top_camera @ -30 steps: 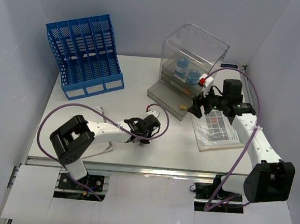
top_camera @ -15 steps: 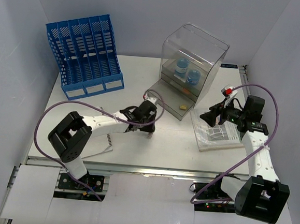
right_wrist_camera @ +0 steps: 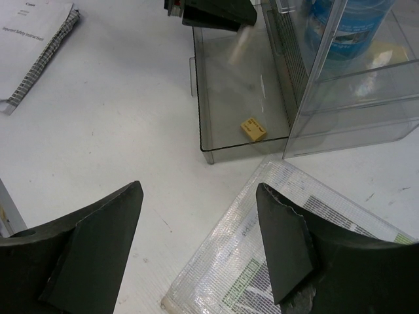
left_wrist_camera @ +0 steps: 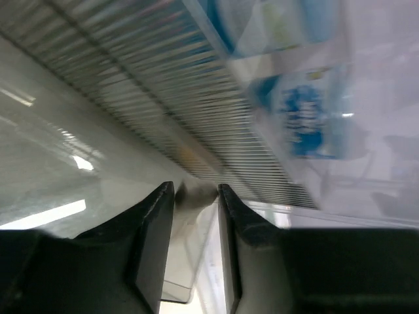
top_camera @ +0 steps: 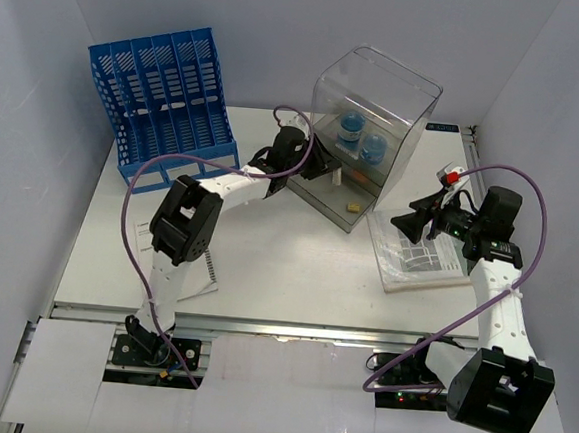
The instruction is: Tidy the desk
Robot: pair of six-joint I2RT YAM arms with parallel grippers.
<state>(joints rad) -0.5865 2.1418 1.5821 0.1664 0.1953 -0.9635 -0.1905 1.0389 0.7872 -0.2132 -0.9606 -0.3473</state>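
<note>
Desk (top_camera: 296,267) lies white under both arms, rail at near edge. Left gripper (top_camera: 325,169) over open drawer (right_wrist_camera: 229,98) of clear box (top_camera: 374,103). Small pale piece (left_wrist_camera: 196,193) sits between its tips; we cannot tell whether grasped or let go. Right gripper (right_wrist_camera: 196,242) spread wide, released, above plastic sleeve (top_camera: 422,259). Yellow block (right_wrist_camera: 253,128) lies in drawer.

1. Far reach: left arm (top_camera: 212,185) reaching forward, elbow bent. The left gripper (left_wrist_camera: 195,191) has its fingers a narrow gap apart, grip unclear.
2. Bent elbow: right arm (top_camera: 499,293) raised. The right gripper (right_wrist_camera: 198,191) tilts downward, jaws spread wide.
</note>
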